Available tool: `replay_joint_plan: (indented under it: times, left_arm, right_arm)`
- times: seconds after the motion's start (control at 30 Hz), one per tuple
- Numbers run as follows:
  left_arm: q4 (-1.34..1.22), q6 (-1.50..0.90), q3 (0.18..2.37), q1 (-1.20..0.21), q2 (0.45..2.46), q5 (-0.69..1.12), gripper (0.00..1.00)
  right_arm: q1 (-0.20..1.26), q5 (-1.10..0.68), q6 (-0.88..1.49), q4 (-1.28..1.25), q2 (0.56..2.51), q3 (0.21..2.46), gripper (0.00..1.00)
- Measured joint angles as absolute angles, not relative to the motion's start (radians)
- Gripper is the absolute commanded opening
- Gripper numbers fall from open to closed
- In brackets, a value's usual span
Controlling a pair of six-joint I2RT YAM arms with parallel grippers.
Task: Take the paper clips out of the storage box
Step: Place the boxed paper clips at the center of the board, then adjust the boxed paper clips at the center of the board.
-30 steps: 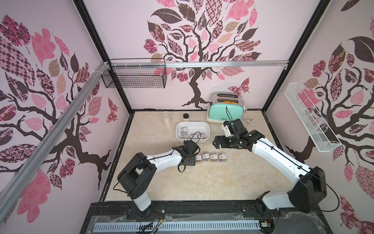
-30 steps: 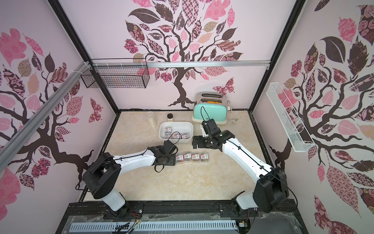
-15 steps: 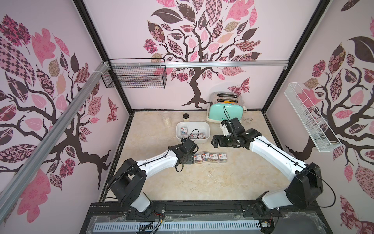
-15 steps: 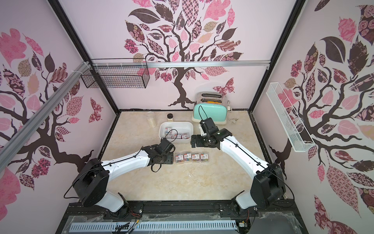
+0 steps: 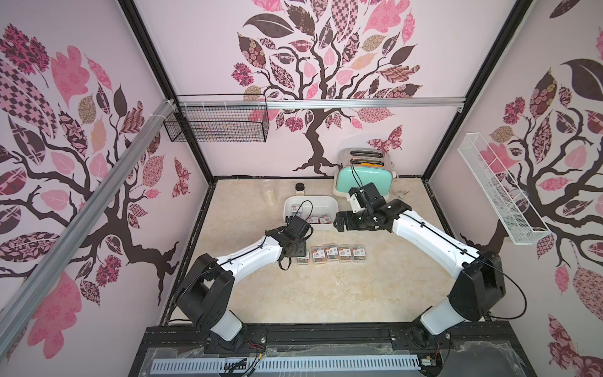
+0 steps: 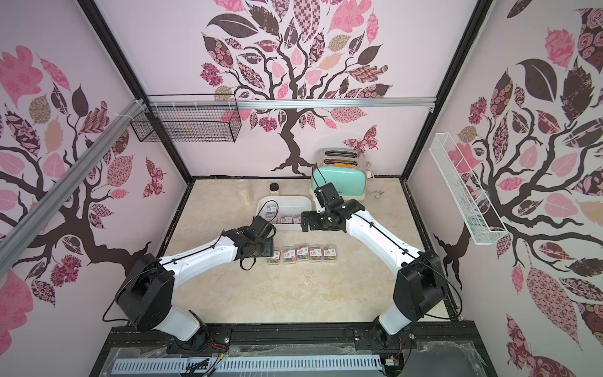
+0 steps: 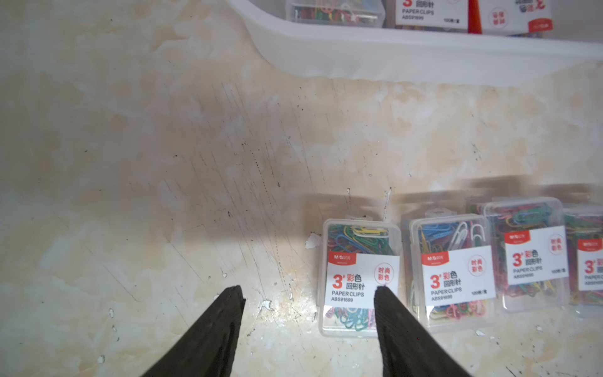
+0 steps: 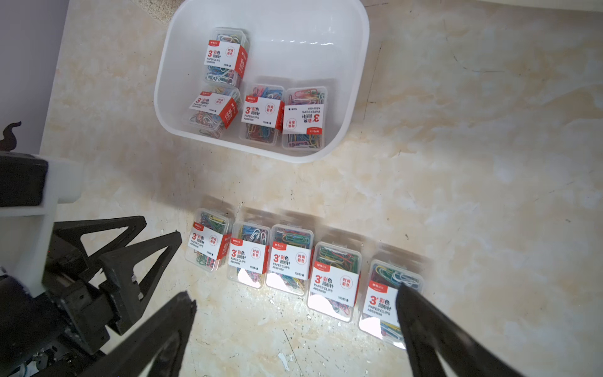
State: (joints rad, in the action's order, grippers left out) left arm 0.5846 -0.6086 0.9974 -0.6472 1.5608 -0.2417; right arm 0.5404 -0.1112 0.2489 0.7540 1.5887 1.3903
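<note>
Paper clip cases (image 8: 288, 258) lie in two groups on the marble-patterned table (image 8: 489, 196). Five sit side by side in a row with labels up, and four lie inside the white storage box (image 8: 357, 81). The left gripper (image 7: 308, 292) hovers low over the table with its jaws apart and holding nothing; bare tabletop shows in the left part of the gap. The end case of the row (image 7: 359, 277) shows mostly inside that gap, at its right side. In the left wrist view one black fingertip (image 7: 385, 302) covers part of its label, and whether the two touch cannot be told. The storage box sits ahead of these jaws, beyond the row. The right gripper (image 8: 297, 297) hangs higher, with its jaws spread wide and holding nothing. In the right wrist view four cases of the row show in the gap between its fingers. The fifth (image 8: 381, 293) is partly hidden behind one fingertip (image 8: 412, 302). The storage box lies ahead of the right jaws too, past the row. Three of its cases lie along the wall nearer the jaws and one (image 8: 226, 55) lies behind them. In both top views a mint-green toaster (image 5: 363, 181) (image 6: 339, 179) stands well beyond both pairs of jaws.
</note>
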Motion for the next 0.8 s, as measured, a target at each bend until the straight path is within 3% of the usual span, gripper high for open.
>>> replay_joint_plan:
  times: [0.43, 0.8]
  left_arm:
    - [0.554, -0.595, 0.926, -0.635, 1.604, -0.233, 0.66]
    - [0.481, -0.573, 0.914, -0.62, 1.616, -0.235, 0.66]
  right_arm:
    - [0.571, -0.107, 0.234, 0.746, 1.74, 1.525, 0.99]
    - [0.588, -0.104, 0.234, 0.743, 1.75, 1.53, 0.99]
